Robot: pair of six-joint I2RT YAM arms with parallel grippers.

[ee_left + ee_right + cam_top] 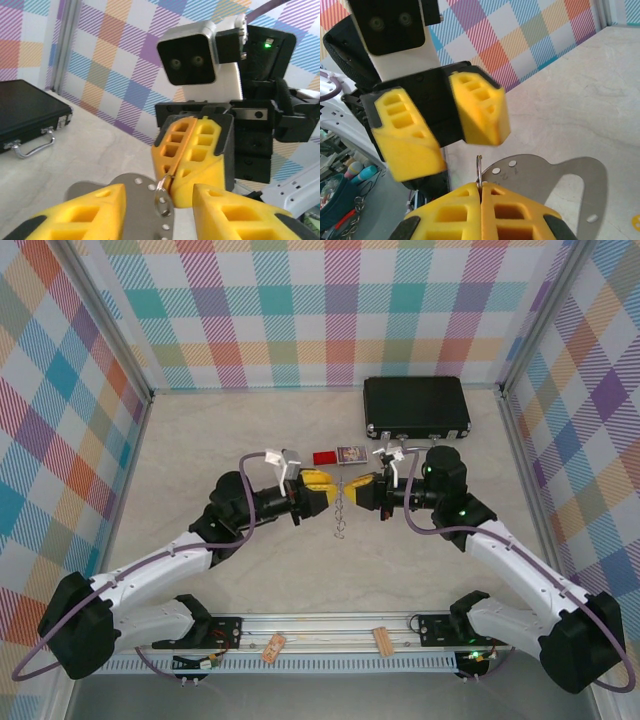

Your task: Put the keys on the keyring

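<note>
Hanging between the two facing grippers, the keyring (340, 512) was clamped by its thin rim in the right gripper (480, 187), jaws pressed together. The left gripper (159, 196) was just clear of it, jaws apart. From above, the keyring showed as a short chain of silver links.

Keyring (340, 508) between left gripper (326, 484) and right gripper (356, 484)

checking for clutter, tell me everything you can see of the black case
The black case is a flat rectangular hard box, matte black with silver trim, a silver latch and a thin silver wire handle on its near long side. It is shut and lies flat on the table by the back wall, right of centre; nothing rests on it.
</note>
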